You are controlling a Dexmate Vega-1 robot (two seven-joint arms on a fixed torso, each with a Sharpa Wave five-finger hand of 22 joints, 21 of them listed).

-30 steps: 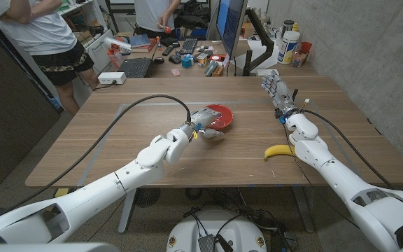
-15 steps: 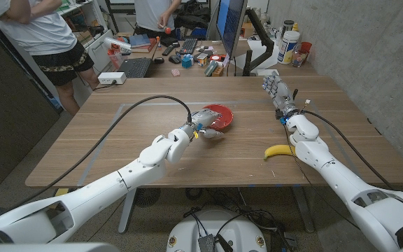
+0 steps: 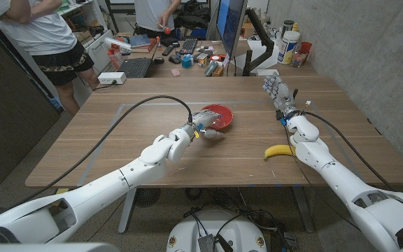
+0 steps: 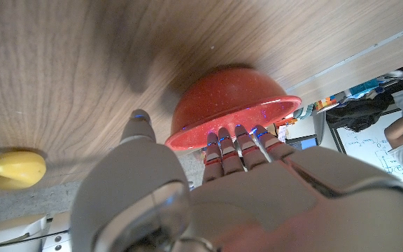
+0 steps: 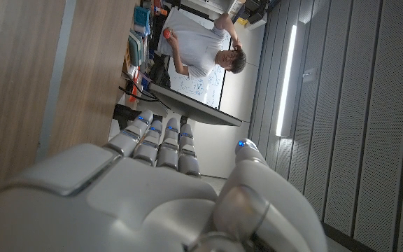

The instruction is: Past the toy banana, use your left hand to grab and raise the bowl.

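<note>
A red bowl point(image 3: 220, 115) sits on the wooden table point(image 3: 117, 140) near its middle; it also shows in the middle of the left wrist view point(image 4: 229, 105). My left hand point(image 3: 203, 128) reaches its near rim, fingers point(image 4: 233, 143) stretched out against the rim and the thumb point(image 4: 138, 126) apart beside the bowl's wall, holding nothing. The bowl stands on the table. A yellow toy banana point(image 3: 278, 151) point(image 4: 12, 170) lies to the right, beside my right forearm. My right hand point(image 3: 277, 91) stands at the far right of the table, fingers point(image 5: 159, 143) extended and empty.
A black cable point(image 3: 138, 105) arcs over the table to my left wrist. Behind the far edge are a keyboard point(image 3: 135, 67), a monitor point(image 3: 231, 24), bottles point(image 3: 289, 45) and small clutter. Two people point(image 3: 44, 35) stand at the back left.
</note>
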